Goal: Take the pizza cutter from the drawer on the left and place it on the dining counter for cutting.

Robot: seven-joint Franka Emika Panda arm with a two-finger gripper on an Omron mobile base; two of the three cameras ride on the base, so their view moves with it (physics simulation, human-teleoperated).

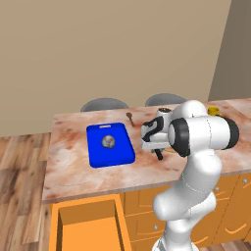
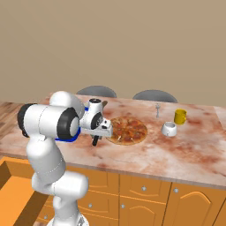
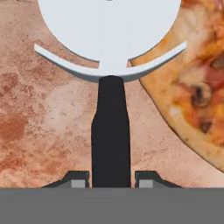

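Hand (image 3: 111, 177) grips the black stick handle of the white-wheeled pizza cutter (image 3: 111, 131), held low over the pinkish-brown marbled stone tabletop (image 3: 39, 127). The round baked pizza (image 3: 197, 87) lies at 2 o'clock. Risk: release from height could tip the wheel onto the crust.

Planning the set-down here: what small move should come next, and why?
Probably lower straight down, then open. The gripper is shut on the pizza cutter, which hangs above bare dining counter just beside the pizza, its wheel overlapping the crust edge.
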